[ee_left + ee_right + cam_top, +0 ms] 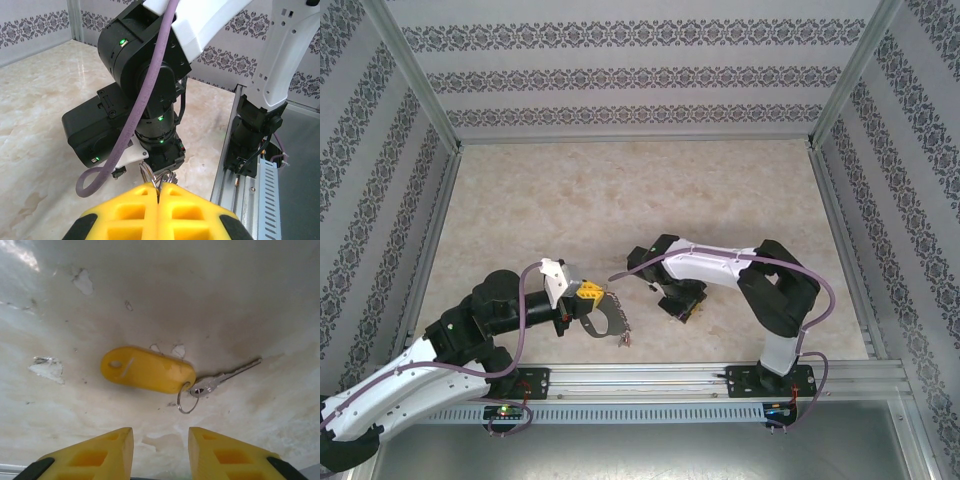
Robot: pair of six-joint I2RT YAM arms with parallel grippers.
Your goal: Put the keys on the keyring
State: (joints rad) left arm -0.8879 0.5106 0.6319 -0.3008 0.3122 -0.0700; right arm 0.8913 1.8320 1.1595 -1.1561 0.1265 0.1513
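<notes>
Your left gripper (586, 297) has its yellow fingers (125, 217) pressed flat together. They pinch the grey metal oval keyring (610, 325), which hangs down from the fingertips, near the front rail. In the left wrist view, thin wire loops of metal poke up from the seam between the two fingers. Your right gripper (161, 450) points straight down at the pale marble-patterned table (620, 200), with its jaws standing apart at a moderate gap and nothing between them. Just beyond those fingertips lies a small silver metal key (225, 377), flat on the table. It is joined by a small wire split ring (186, 399) to a yellow oval plastic tag (147, 369). The key is untouched and lies apart from the keyring, off to its right in the top view.
</notes>
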